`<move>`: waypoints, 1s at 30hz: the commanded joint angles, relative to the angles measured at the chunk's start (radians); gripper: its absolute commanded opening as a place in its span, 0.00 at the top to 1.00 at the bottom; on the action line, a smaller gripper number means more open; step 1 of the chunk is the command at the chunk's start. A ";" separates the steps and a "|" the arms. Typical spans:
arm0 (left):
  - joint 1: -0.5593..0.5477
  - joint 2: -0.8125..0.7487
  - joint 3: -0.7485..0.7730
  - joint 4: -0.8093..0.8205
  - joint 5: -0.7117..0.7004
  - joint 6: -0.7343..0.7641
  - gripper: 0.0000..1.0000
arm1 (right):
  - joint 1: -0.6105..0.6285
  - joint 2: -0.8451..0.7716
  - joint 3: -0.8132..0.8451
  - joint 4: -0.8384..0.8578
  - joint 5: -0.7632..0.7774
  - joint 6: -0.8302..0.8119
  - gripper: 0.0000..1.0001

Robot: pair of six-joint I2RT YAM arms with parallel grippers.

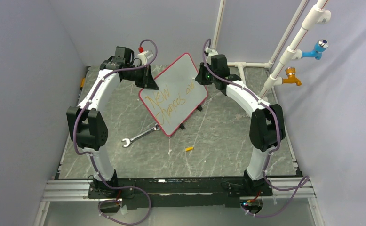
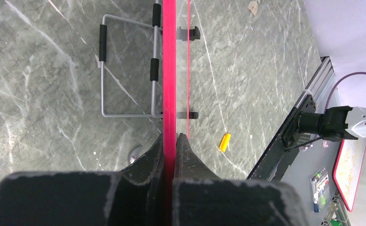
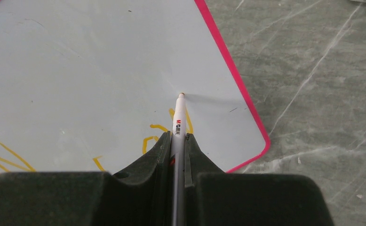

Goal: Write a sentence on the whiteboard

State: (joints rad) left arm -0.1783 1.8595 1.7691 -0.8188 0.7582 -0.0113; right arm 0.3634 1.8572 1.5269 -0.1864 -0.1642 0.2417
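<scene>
Red-framed white rectangular whiteboard (image 1: pixel 186 70) stands between the hands. Left hand (image 2: pixel 175 139) pinches its frame edge. Right hand (image 3: pixel 177 137) grips a white marker pen (image 3: pixel 179 115), tip touching the board just ahead. Orange handwritten sentence (image 1: pixel 169 101) reads roughly "New chances aw". Last word looks unfinished.

Plain pale lilac-grey walls (image 1: pixel 26 70) stand on the left, at the back and on the right, like a small booth. A flat grey stone-look table top with thin white veins (image 1: pixel 228 141) fills the middle. A silver ridged metal rail (image 1: pixel 66 189) runs along its near edge. In the far right corner, thin white plastic pipes (image 1: pixel 292 52) lean up the wall. A small blue tap (image 1: pixel 316 49) and a small orange tap (image 1: pixel 291 76) stick out from them, the blue one higher. The light is soft and even, with faint shadows on the table
</scene>
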 commanded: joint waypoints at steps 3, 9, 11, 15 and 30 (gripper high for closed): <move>-0.021 -0.012 -0.025 -0.027 -0.098 0.116 1.00 | 0.010 -0.059 -0.041 0.027 0.018 -0.010 1.00; -0.021 -0.016 -0.027 -0.027 -0.100 0.115 1.00 | 0.001 -0.141 -0.132 0.061 0.055 0.002 1.00; -0.021 -0.017 -0.029 -0.025 -0.100 0.114 1.00 | -0.004 -0.153 -0.150 0.066 0.062 0.005 1.00; -0.021 -0.017 -0.030 -0.024 -0.099 0.115 1.00 | -0.014 -0.137 -0.151 0.067 0.058 0.012 1.00; -0.021 -0.016 -0.031 -0.025 -0.097 0.116 1.00 | -0.030 -0.048 -0.047 0.062 0.033 0.017 1.00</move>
State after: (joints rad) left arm -0.1814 1.8557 1.7657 -0.8124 0.7624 -0.0032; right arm 0.3389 1.7916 1.4220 -0.1642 -0.1291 0.2470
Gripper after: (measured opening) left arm 0.068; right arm 0.127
